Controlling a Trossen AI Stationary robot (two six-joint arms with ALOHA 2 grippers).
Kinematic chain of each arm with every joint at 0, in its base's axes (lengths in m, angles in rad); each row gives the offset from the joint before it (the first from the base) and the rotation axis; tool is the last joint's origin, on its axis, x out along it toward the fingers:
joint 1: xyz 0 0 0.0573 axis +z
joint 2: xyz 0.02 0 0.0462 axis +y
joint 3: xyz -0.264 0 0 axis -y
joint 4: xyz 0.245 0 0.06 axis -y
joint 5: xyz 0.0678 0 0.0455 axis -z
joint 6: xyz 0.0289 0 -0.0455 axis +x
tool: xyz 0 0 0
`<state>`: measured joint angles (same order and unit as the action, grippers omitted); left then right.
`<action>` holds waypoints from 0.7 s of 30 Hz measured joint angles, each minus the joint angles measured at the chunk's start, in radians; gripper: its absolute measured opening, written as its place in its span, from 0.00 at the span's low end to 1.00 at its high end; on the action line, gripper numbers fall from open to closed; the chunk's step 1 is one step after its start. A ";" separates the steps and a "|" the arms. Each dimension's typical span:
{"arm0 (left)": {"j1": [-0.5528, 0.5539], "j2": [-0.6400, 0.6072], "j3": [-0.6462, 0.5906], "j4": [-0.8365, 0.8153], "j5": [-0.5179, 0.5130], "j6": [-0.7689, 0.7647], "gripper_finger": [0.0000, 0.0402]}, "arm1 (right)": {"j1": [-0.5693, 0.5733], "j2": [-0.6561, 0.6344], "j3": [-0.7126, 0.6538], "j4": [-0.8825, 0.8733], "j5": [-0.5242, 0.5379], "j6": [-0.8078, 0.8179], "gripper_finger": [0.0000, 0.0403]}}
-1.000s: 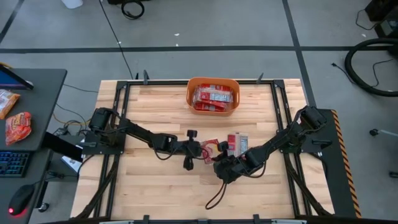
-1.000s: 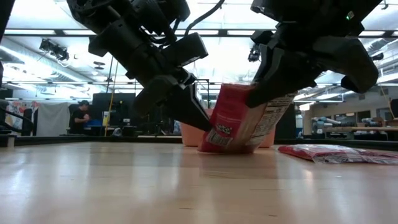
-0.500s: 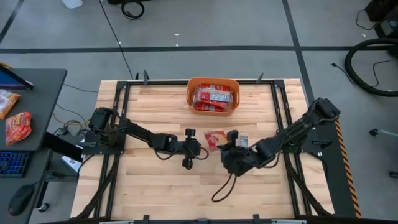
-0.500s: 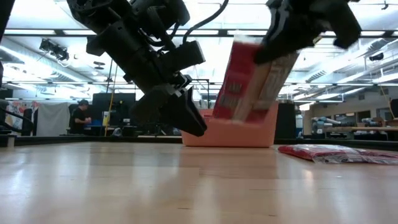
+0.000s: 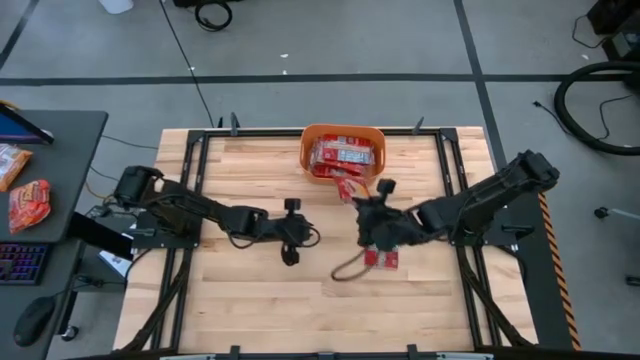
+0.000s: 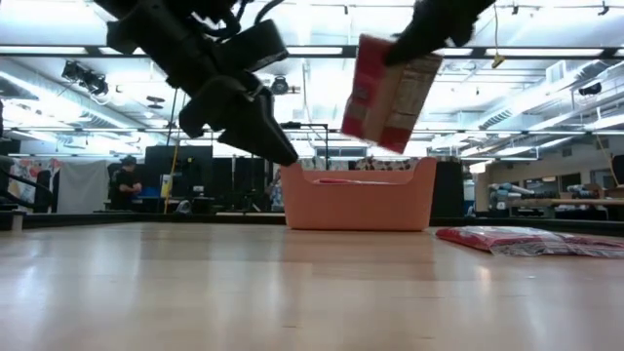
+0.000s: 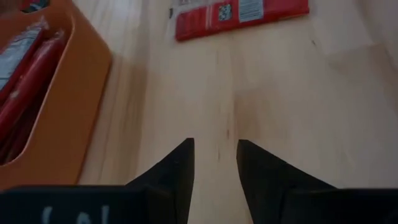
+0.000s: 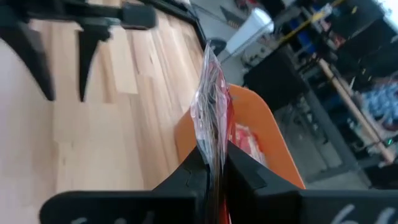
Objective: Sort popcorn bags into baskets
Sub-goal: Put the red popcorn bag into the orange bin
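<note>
Popcorn bag point(image 6: 391, 90) is held in the air by the right gripper point(image 5: 352, 194), whose fingers point(image 8: 194, 177) clamp it edge-on; in the high view much of its red and orange printed face shows, its far end overlapping the near rim of the orange basket point(image 5: 308, 140). The low view shows it tilted, well clear of the table point(image 5: 250, 300) and above the level of the basket rim, with open air beneath it.

The basket stands at the far middle edge of the table and already contains several packed bags point(image 5: 343, 157). One loose bag point(image 5: 382, 259) lies flat on the wood near the right arm, touching nothing else; in the low view it appears at table level to the right of the basket.

The left gripper point(image 5: 289, 228) hangs over the middle of the table, left of the right gripper and apart from it. Its fingers point(image 7: 177, 171) stand a narrow gap apart and hold nothing.

The table's left half and near strip are bare wood.

View differences: the left wrist view shows the basket's side wall and the loose bag's printed face; the right wrist view shows the held bag's crimped edge with the basket behind it. Only the low view shows a person point(image 6: 125, 182) seated far back in the room.
</note>
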<state>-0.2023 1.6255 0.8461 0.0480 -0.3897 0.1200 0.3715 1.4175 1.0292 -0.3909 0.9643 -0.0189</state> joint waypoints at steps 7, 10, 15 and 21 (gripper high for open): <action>0.016 -0.116 -0.098 0.029 -0.007 -0.003 0.31 | -0.139 0.103 0.157 -0.089 -0.058 0.020 0.08; 0.016 -0.155 -0.137 0.051 -0.007 -0.004 0.31 | -0.197 0.161 0.259 -0.213 -0.073 0.101 0.08; 0.016 -0.195 -0.170 0.059 -0.007 -0.010 0.31 | -0.282 0.275 0.448 -0.499 -0.117 0.317 0.08; 0.015 -0.201 -0.171 0.071 -0.006 -0.012 0.31 | -0.368 0.416 0.649 -0.725 -0.175 0.409 0.08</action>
<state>-0.1871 1.4242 0.6746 0.1192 -0.3958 0.1076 0.0038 1.8334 1.6781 -1.1160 0.7893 0.3905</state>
